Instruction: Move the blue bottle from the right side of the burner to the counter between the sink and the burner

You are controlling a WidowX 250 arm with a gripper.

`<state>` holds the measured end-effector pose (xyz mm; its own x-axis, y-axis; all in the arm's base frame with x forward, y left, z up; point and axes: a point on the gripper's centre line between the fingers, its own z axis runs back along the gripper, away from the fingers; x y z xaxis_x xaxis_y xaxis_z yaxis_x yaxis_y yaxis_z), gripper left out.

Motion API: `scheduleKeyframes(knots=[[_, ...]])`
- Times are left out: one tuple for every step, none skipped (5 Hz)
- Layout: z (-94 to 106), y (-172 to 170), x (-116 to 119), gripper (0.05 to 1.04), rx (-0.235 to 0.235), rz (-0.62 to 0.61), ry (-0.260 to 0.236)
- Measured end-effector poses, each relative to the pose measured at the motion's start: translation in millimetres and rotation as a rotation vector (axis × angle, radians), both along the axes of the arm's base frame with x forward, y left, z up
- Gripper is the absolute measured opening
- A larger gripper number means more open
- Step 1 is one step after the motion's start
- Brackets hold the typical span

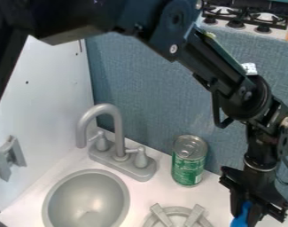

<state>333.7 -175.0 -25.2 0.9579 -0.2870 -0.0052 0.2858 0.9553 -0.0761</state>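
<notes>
The black arm point(217, 60) is stretching across the top of the view and hanging down along the right side, in front of a tall blue-grey panel point(140, 80). Below, the white surface point(150, 193) is carrying a round grey sink point(126, 197) at the lower left, with a grey faucet point(118, 133) standing just behind it. The gripper point(247, 216) is pointing down at the lower right, closed on a blue thing point(241, 215) that is sitting between its fingers at the bottom edge; too little of it is showing to name it. A grey burner grate point(195, 215) is lying to the sink's right, and a green can point(189, 164) is standing upright behind the grate, near the panel. The likeliest trouble is the blue thing twisting or slipping out, if the fingers are pinching only a small part of it. The arm's lower joints are hanging close to the panel, so a small sideways swing could be scraping them along it. A low sweep toward the sink could be knocking the can over or catching the blue thing on the grate's raised bars.
</notes>
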Motion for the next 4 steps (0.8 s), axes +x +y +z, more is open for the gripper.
scheduleKeyframes(knots=[[8.5,4,-9,0.341,0.005,-0.003,0.013],[43.9,10,-16,0.341,-0.007,0.004,-0.050],[68.2,19,-35,0.341,-0.033,0.007,-0.097],[72.3,29,-41,0.341,-0.027,0.020,-0.091]])
